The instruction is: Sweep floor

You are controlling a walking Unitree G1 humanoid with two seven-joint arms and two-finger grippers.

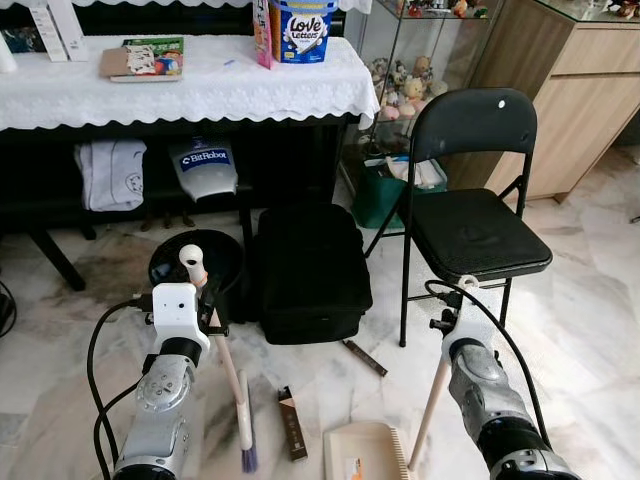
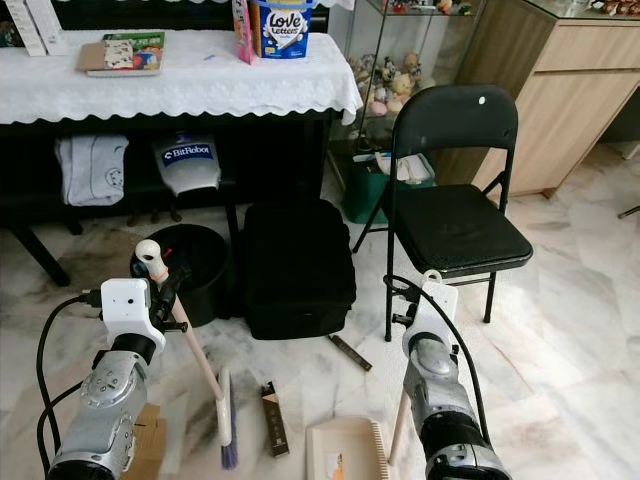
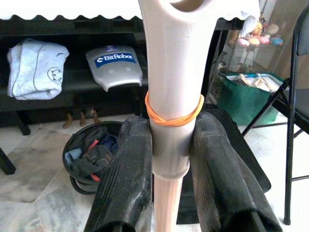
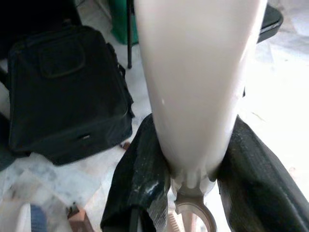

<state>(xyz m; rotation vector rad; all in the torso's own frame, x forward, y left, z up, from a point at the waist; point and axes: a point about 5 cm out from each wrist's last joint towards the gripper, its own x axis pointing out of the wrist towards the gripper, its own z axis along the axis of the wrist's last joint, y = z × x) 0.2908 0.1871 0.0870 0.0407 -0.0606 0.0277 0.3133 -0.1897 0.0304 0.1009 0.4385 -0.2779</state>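
Two tools are both busy; my left tool (image 3: 166,159) pinches the broom handle (image 1: 228,365), its bristled head (image 1: 246,425) resting on the marble floor (image 1: 590,330); my right tool (image 4: 190,169) is clamped on the dustpan handle (image 1: 430,405), the dustpan (image 1: 365,450) sitting on the floor beside a brown box (image 1: 292,423), before the black bag (image 1: 310,265).

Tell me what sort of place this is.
Probably a home living room: marble floor, a table with a lace cloth, a glass cabinet of soft toys, a folding chair.
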